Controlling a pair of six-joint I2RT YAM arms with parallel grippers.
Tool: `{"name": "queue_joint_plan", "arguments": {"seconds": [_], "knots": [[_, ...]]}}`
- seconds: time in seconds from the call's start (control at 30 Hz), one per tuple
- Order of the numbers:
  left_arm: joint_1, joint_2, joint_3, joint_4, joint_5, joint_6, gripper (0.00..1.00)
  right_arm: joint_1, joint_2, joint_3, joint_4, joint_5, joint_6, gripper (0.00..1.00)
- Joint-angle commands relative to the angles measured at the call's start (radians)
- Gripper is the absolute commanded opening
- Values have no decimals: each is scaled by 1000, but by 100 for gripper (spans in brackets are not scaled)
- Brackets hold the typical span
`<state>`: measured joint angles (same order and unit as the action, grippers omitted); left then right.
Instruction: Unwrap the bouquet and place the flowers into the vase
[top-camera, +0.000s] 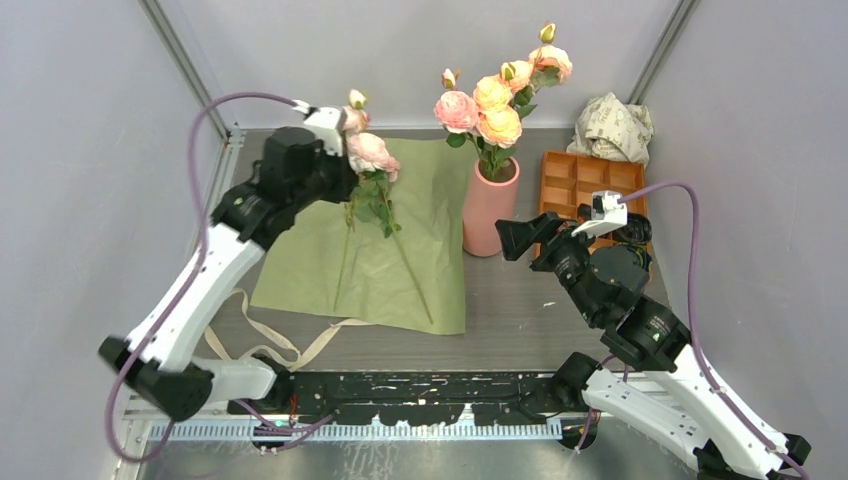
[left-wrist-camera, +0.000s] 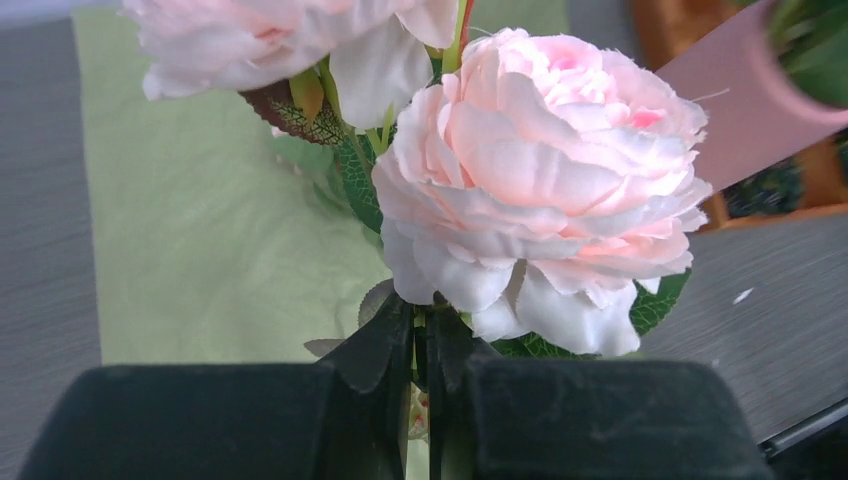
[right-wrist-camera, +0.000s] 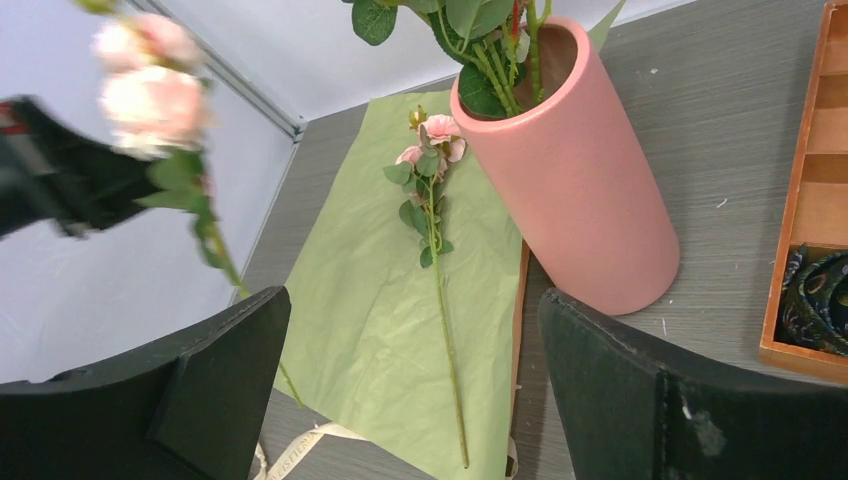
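Left gripper (left-wrist-camera: 420, 400) clenched on one long-stemmed pale-pink rose (left-wrist-camera: 540, 200); right gripper (right-wrist-camera: 412, 330) released beside the tall salmon-pink cylindrical vase (top-camera: 488, 210).

The left jaws grip the green stem just under the full bloom, holding it raised above the flat olive-green sheet of wrapping paper (top-camera: 300, 260), to the left of the vase. The vase stands upright at the sheet's right edge and holds several pink and peach roses (top-camera: 495, 105). One leafy stem with small pink blooms (right-wrist-camera: 440, 290) lies on the sheet. The right jaws stand wide apart, holding nothing, near the vase's right side. A loose beige ribbon (top-camera: 270, 335) lies by the sheet's near left corner. An orange compartment tray (top-camera: 580, 180) and a crumpled white printed paper (top-camera: 612, 128) sit at the back right.
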<state>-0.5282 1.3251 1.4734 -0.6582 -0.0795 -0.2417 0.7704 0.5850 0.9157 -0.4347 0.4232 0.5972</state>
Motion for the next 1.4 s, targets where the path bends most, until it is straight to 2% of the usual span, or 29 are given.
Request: {"name": "queue_joint_plan", "arguments": {"seconds": [0.0, 0.2, 0.33, 0.67, 0.9, 1.07, 1.37], "knots": [[-7, -146, 80, 47, -3, -30, 8, 4, 21, 16, 55, 26, -23, 99], [-23, -207, 154, 61, 71, -48, 9, 4, 31, 40, 40, 68, -44, 100], [-30, -204, 239, 141, 228, -68, 9, 4, 16, 49, 19, 111, -52, 99], [-70, 5, 526, 413, 399, -139, 9, 4, -30, 39, -56, 249, -11, 99], [-135, 183, 663, 600, 400, -107, 9, 4, -57, 35, -88, 283, -12, 100], [-165, 317, 815, 605, 419, -135, 9, 4, -80, 34, -109, 305, -19, 99], [-187, 382, 816, 632, 424, -115, 9, 4, -96, 18, -106, 320, -25, 100]]}}
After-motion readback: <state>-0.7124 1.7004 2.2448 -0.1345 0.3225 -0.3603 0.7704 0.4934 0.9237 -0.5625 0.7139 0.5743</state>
